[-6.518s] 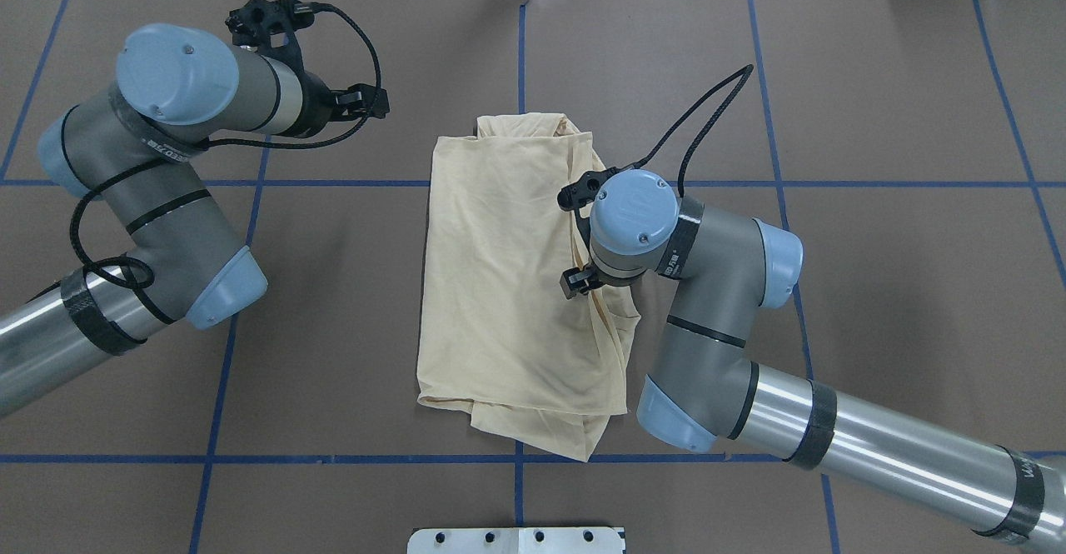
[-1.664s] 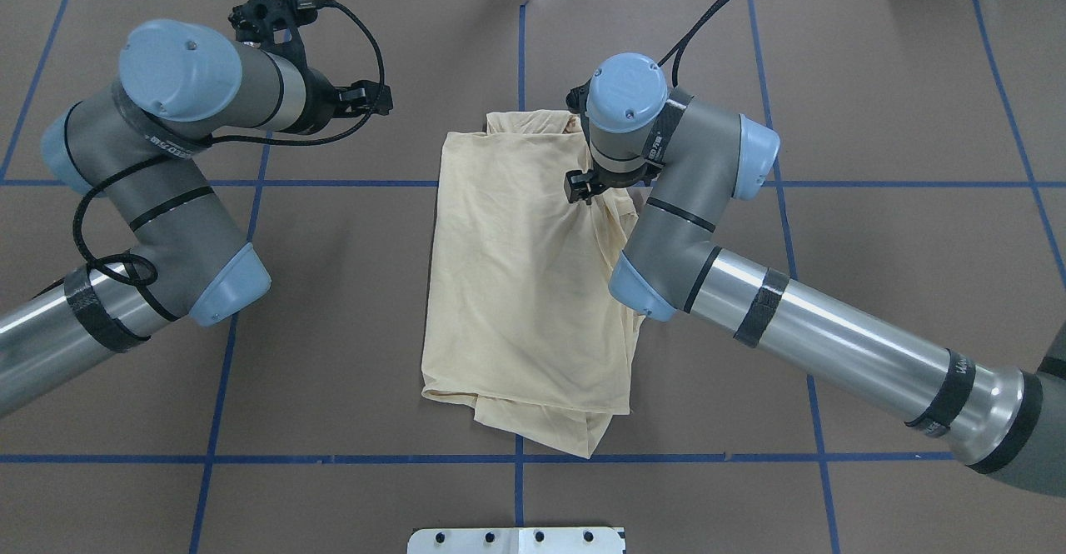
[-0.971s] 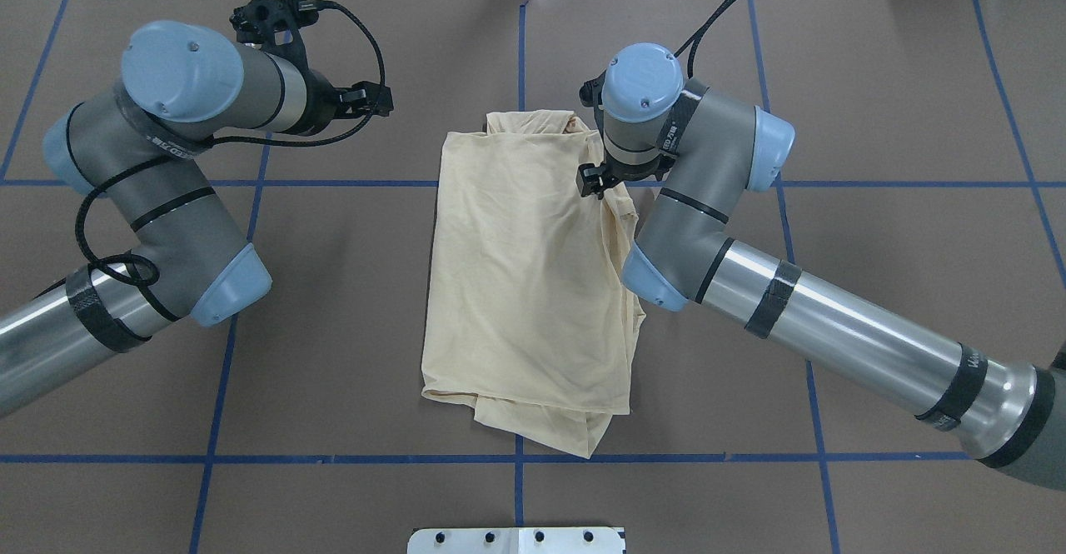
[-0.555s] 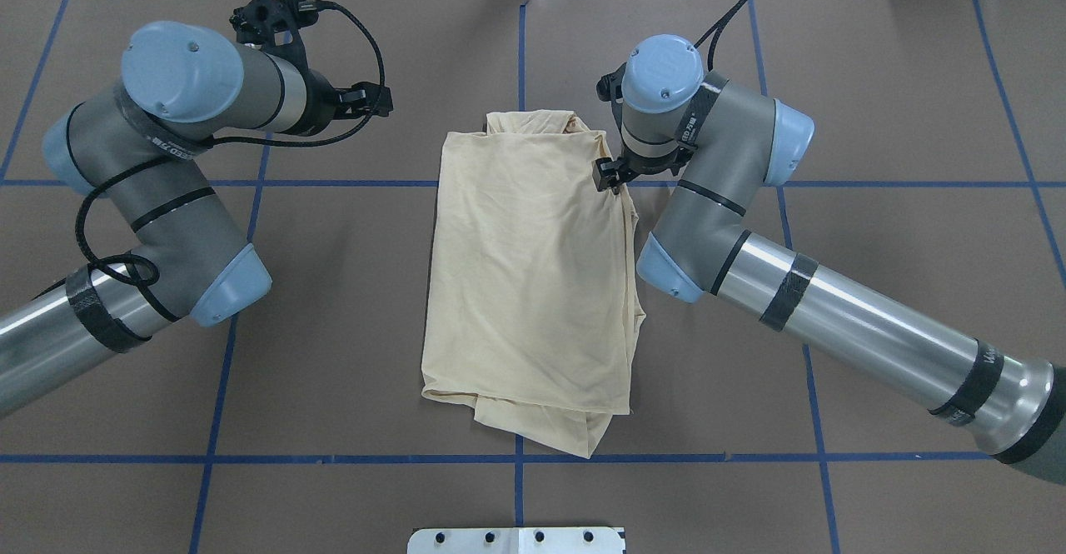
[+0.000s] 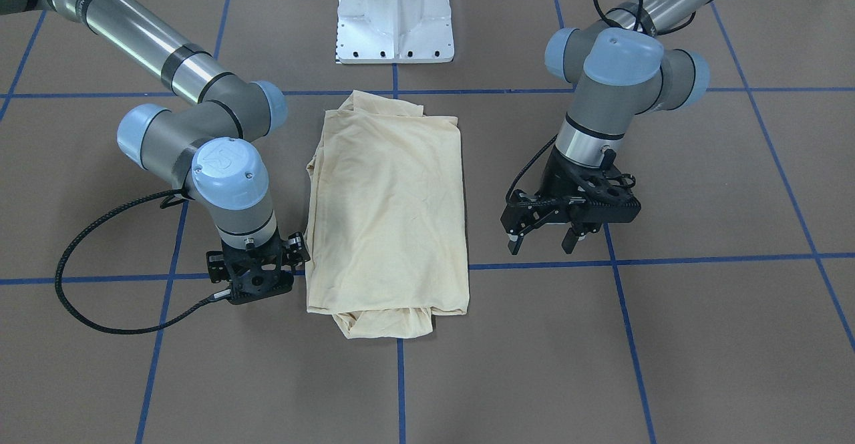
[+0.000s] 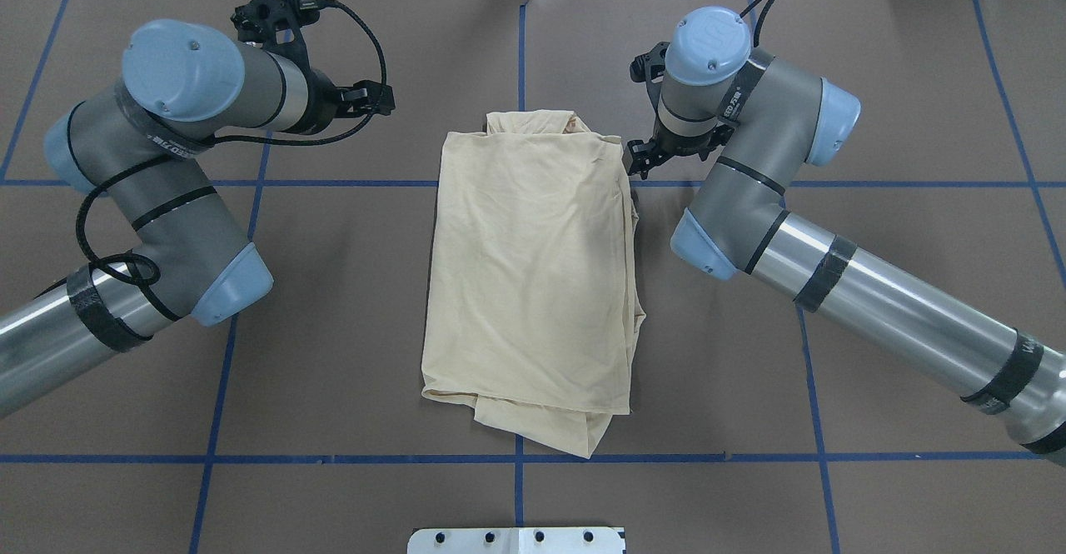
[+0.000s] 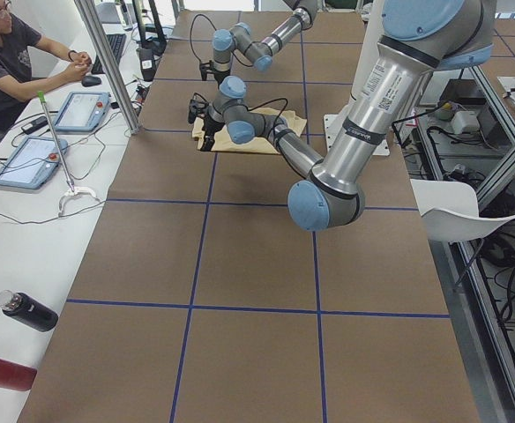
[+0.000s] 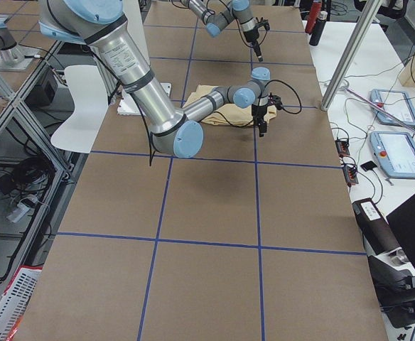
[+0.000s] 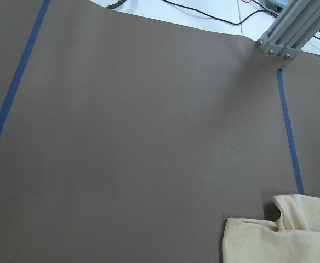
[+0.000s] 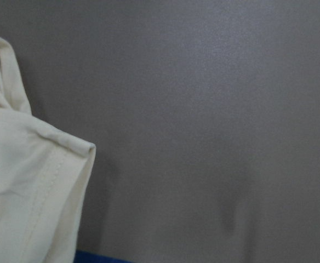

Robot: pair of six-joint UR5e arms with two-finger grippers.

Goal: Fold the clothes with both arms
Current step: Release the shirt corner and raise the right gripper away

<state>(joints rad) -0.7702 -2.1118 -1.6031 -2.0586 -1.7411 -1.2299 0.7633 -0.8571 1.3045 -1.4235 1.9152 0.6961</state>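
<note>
Overhead view: the pale cream-yellow folded shirt (image 6: 529, 271) lay long-axis top-to-bottom. The black 2-finger right gripper (image 6: 641, 162), spread wide, sat just beside its upper-right corner; the left gripper (image 5: 541, 242), fingers wide, farther off.

Right gripper (image 5: 254, 276): partly covered by its own wrist and camera mount in front and overhead views, and small in the right side view, but the jaws are open. Shirt (image 6: 533, 287): folded, with inner layers and underside covered by the top layer. Both wrist views cut it at the frame edge, one corner each. In the left side view it is tiny, partly behind left arm (image 7: 363, 115). Right arm (image 6: 883, 325) and left arm run out of frame. Pedestal base (image 6: 516, 540) cropped by bottom edge. Person (image 7: 11, 62) cropped.
</note>
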